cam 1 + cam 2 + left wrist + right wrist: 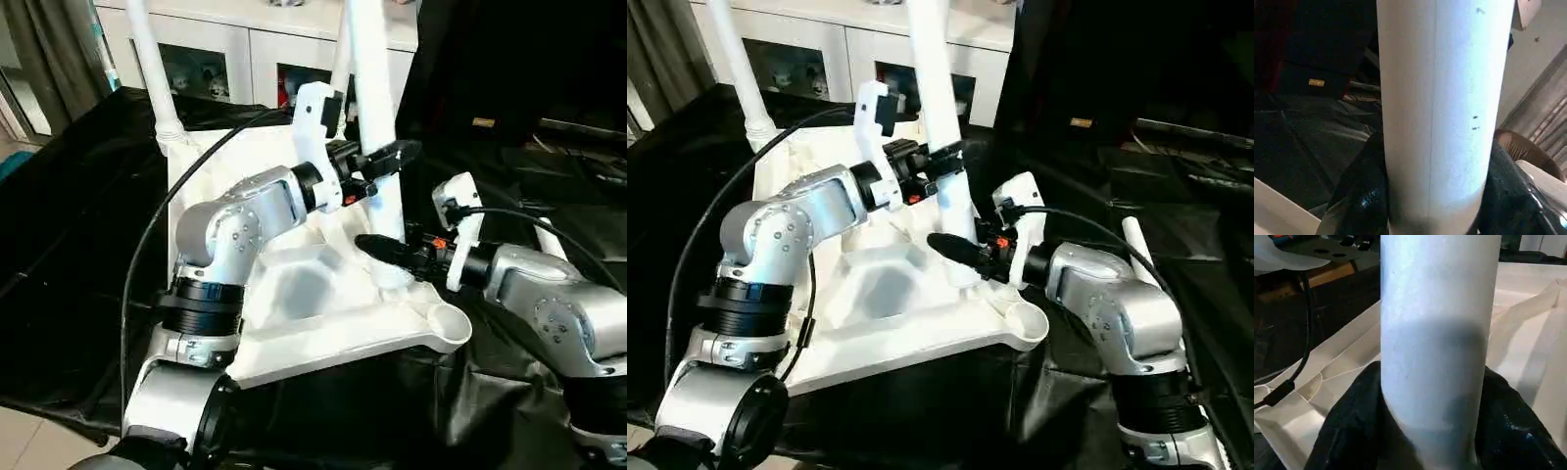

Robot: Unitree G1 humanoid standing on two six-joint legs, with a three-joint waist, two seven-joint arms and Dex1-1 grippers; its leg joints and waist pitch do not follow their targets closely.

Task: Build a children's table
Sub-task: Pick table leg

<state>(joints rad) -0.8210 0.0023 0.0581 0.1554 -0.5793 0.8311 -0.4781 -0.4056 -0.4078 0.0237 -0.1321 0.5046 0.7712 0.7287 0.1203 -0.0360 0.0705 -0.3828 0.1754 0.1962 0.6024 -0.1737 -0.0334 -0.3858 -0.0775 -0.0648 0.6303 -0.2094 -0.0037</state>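
Nearest, the right gripper (pixel 955 250) clasps a white leg (pixel 377 147) low down, just above the upturned tabletop (pixel 323 323). Above it the left gripper (pixel 377 162) clamps the same leg. Behind both, a second leg (pixel 152 69), then the white cabinet (pixel 225 59).

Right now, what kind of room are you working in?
Probably a room in a home. The white tabletop lies upside down on a large black-draped table, a white cabinet with glass doors stands behind it, and a grey curtain hangs at the back.
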